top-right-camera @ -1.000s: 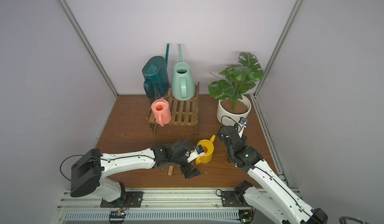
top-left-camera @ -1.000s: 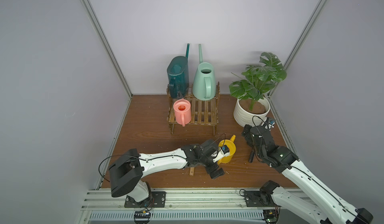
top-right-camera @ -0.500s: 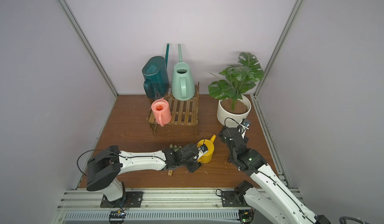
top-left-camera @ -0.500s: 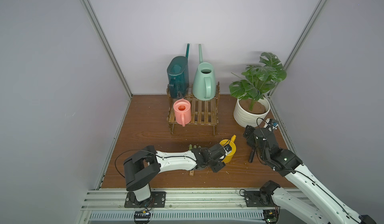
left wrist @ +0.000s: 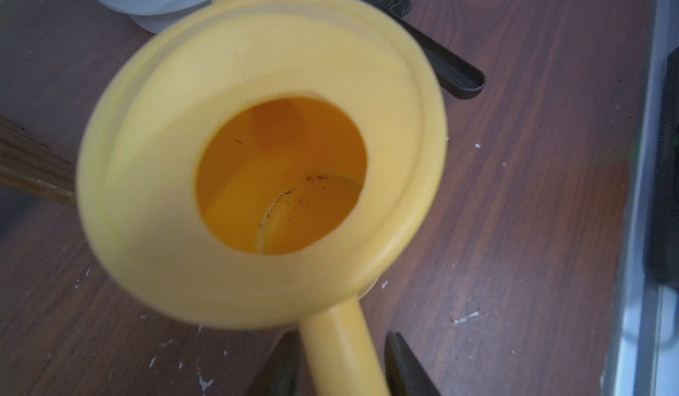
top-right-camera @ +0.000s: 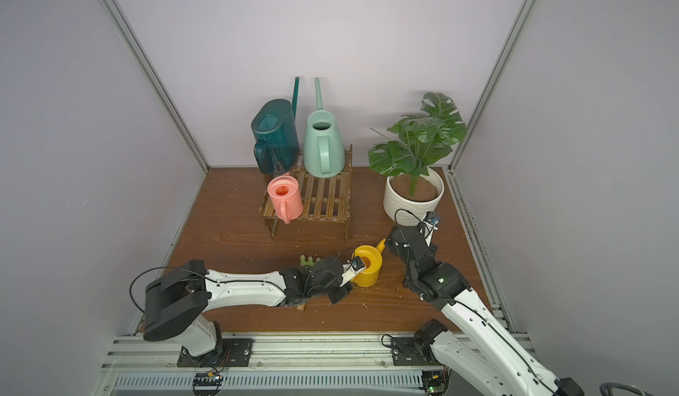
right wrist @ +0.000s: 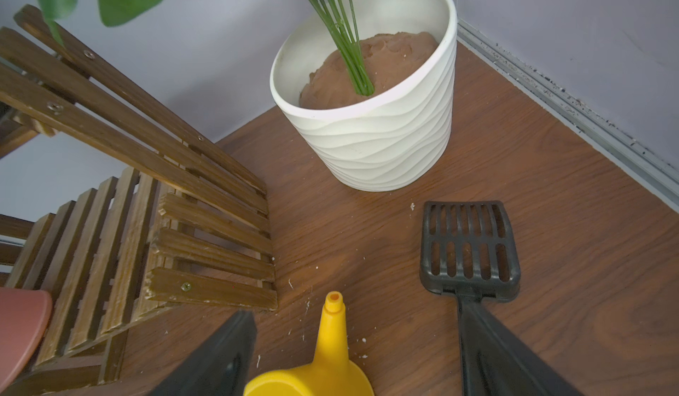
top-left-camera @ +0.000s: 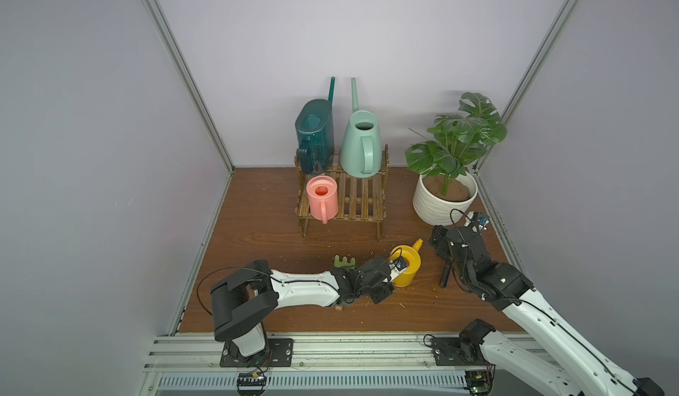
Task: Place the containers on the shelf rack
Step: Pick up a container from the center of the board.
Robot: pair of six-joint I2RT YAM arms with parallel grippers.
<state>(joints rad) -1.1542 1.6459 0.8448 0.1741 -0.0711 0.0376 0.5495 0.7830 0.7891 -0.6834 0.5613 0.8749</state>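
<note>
1. The yellow can [top-left-camera: 406, 267] is the only 1 of the 4 containers not on the shelf rack [top-left-camera: 362, 199]. It sits upright on the desk [top-left-camera: 257, 229] out in front of the rack, spout aimed toward the white ribbed plant pot [top-left-camera: 442, 210].
2. On the rack, the teal can [top-left-camera: 315, 133] and mint can [top-left-camera: 362, 144] stand side by side on the upper tier. The pink can [top-left-camera: 322, 197] is at the left of the lower tier, handle hanging over the front edge.
3. Clutter-wise, a small green rake [top-left-camera: 344, 262] lies just beside the left wrist. A black slotted scoop [right wrist: 468, 247] lies between the yellow can and the right arm.
4. The left arm is stretched low across the front of the desk. The left hand [left wrist: 341, 339] has 1 finger on each side of the yellow can's handle, close in, but I can't tell if it's actually pinching.
5. The right arm reaches in from the front right. The right hand [top-left-camera: 439, 245] hangs over the scoop, near the can's spout, fingers spread wide, holding nothing.
</note>
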